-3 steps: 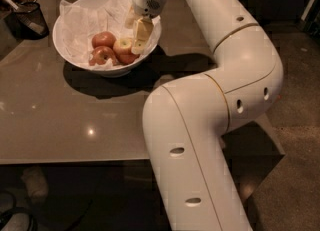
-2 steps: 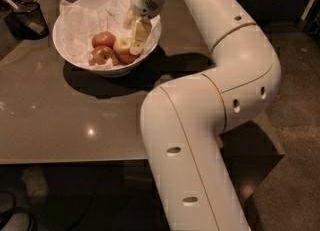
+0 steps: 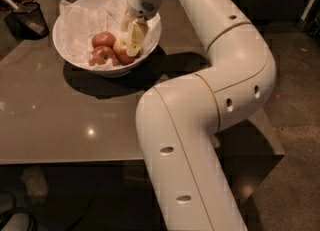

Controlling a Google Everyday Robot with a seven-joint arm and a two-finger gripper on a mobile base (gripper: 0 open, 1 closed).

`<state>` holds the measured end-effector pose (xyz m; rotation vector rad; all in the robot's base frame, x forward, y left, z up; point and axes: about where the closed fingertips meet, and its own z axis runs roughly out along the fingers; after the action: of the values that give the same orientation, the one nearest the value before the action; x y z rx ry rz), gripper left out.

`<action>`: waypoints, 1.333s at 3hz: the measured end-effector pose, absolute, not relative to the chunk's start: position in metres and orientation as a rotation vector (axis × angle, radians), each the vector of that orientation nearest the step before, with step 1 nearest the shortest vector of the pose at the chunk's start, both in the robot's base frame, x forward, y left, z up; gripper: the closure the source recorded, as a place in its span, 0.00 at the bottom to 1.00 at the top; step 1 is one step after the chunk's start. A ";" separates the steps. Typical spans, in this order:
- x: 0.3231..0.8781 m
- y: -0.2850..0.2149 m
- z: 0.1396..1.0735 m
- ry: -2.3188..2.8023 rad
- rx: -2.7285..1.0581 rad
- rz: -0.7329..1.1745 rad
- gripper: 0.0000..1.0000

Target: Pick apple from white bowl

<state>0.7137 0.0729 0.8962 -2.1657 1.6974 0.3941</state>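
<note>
The white bowl [image 3: 67, 50], lined with crumpled white paper, stands at the back left of the table. Three apples lie in it. The apple [image 3: 120, 50], red-orange with a pale patch, is the rightmost one. Two darker red apples [image 3: 103, 39] [image 3: 101, 55] lie to its left. My gripper [image 3: 129, 45] reaches down into the bowl from the back right and sits right at the apple, partly covering its right side. The apple rests on the paper in the bowl.
A small dark mesh basket [image 3: 30, 19] stands at the table's back left corner. My large white arm [image 3: 200, 100] curves over the right half of the grey table [image 3: 75, 115]. The table's front edge runs below the middle of the view; dark floor lies to the right.
My gripper has moved slightly left, closer onto the apple. The bowl and the apples have not moved.
</note>
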 end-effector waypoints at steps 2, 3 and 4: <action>0.713 0.076 0.891 1.721 -2.165 0.413 0.28; 0.713 0.078 0.888 1.726 -2.171 0.417 0.28; 0.713 0.080 0.884 1.730 -2.180 0.419 0.28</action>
<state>0.7133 0.0797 0.8840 -2.1797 1.7299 0.4189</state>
